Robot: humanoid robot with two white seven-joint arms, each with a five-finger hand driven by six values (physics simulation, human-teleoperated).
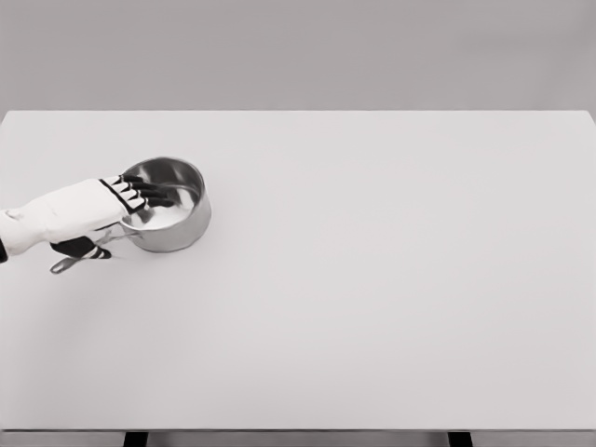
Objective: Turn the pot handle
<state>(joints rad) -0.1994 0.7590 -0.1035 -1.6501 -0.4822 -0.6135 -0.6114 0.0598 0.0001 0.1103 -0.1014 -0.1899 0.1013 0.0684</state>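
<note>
Clearly the move turns on how the left hand (93, 212) sits against the steel saucepan (168, 205): the pan lies directly to the hand's right, and the dark fingers (149, 193) reach over the near-left rim into the bowl, while the thumb (82, 248) hangs lower, beside the handle (86, 253). That handle runs from the pan's left wall down and to the left, its tip pointing toward the table's left edge, so its long axis passes just beneath the palm. Whether the fingers press on the rim or only hover over it cannot be told from this view; they look extended rather than curled, and nothing appears clamped (the handle's root is hidden by the hand).

No right arm shows, so the left is the only one placed to act. Swinging the handle probably calls for a push at the rim or handle.

Beneath it all, the white table (372, 307) offers wide bare room to the right and front, while the pan stands close to the left edge. Behind is a plain grey wall (298, 51).
</note>
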